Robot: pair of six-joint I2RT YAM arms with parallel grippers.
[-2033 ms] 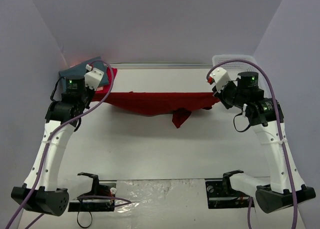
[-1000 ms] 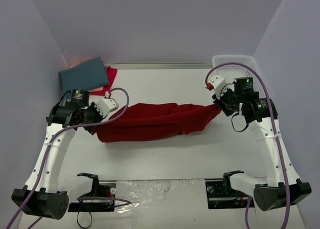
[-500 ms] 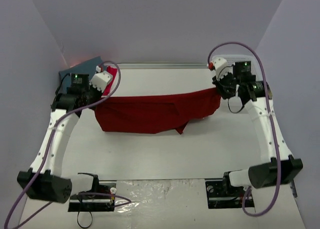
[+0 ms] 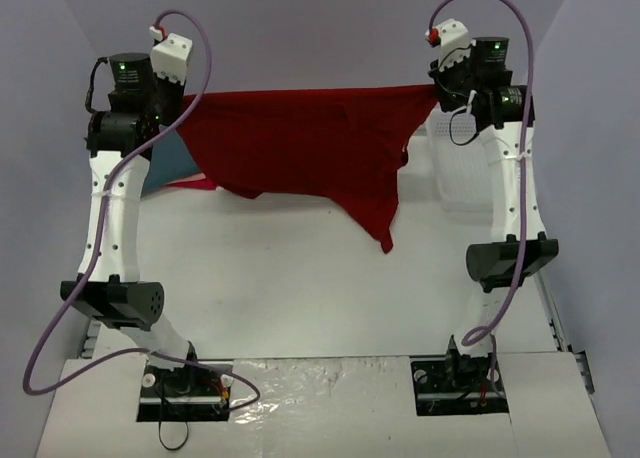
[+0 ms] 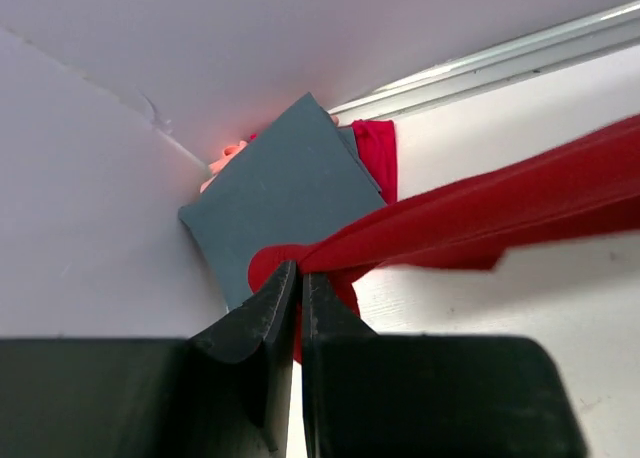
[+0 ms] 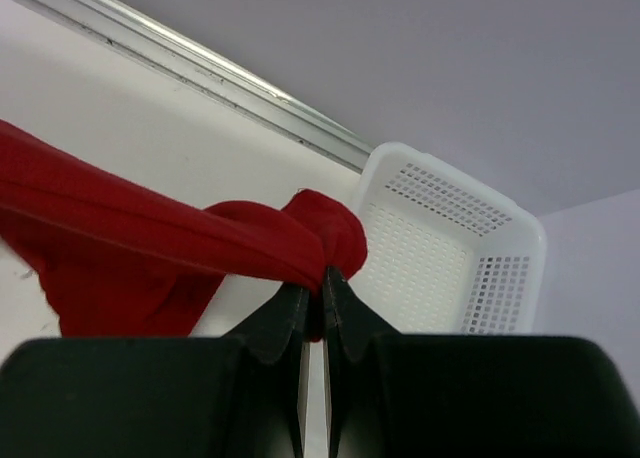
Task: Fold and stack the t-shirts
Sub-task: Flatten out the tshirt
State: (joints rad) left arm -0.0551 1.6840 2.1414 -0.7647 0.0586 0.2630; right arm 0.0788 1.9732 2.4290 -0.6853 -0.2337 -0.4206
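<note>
I have the deep red t-shirt [image 4: 300, 143] stretched in the air between both arms, high over the bench [image 4: 300, 288]. My left claw [image 5: 298, 268] is pinched tight on one top corner and my right claw [image 6: 312, 288] on the other, with cloth bunched at each tip. The top edge runs nearly level. The body hangs as a sheet, and one long point droops lower on the right; I cannot tell whether its tip touches the bench. The slate-teal t-shirt [image 5: 280, 193] lies folded in the far left corner on top of a brighter red one [image 5: 378, 158], and the white basket [image 6: 450, 248] sits at far right. To lay it down well, I judge I should hold both corners level and taut. The hanging hem should meet the bench first, then I draw toward me so that drooping point spreads flat rather than tucking under.
</note>
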